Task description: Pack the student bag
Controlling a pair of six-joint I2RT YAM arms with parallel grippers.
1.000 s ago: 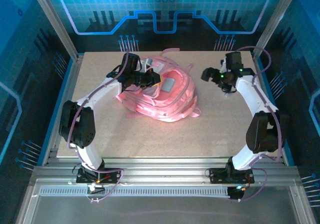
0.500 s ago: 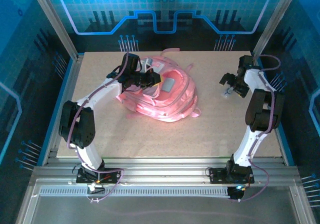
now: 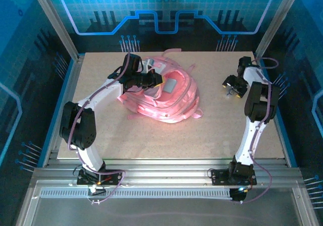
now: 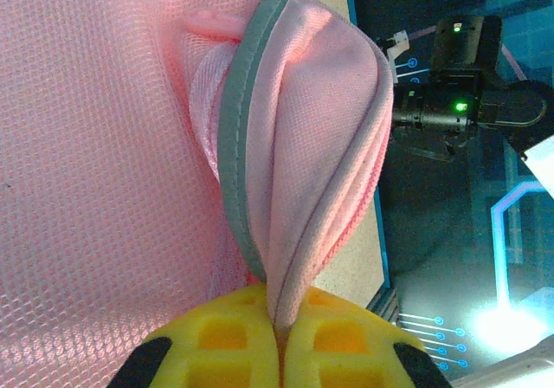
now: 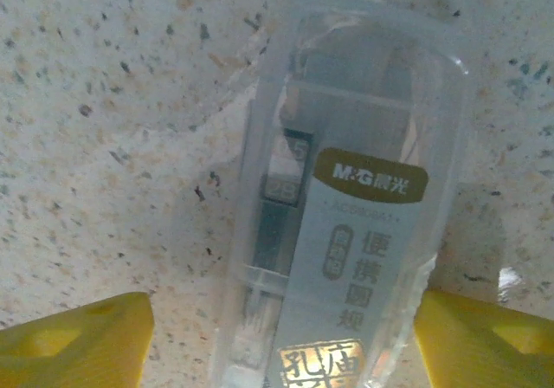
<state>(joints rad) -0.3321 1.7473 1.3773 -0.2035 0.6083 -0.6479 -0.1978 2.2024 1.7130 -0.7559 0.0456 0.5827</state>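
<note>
The table [image 3: 151, 140] carries little that I can make out: the bag and one piece of stationery. The student bag [image 3: 162, 97] lies slumped on the far half, left of centre, with its pink straps trailing toward the near side. Whether anything is already inside it I cannot tell.

My left gripper [image 4: 279, 340] is clamped on the student bag. Its yellow pads meet on a fold of pink fabric edged with grey piping, which I judge to be the lip of a compartment, lifted to hold it open.

My right gripper [image 5: 286, 336] is well away on the far right of the table, pointing down. Its jaws stand apart, one on each side of a clear plastic stationery case [image 5: 346, 206] with an M&G label, which lies flat on the tabletop. One pad is clear of the case and the other is right at its edge, so there is no grip yet.

So packing is at an early stage: the bag is held ready, while the case is yet to be gripped, carried across and dropped in.
</note>
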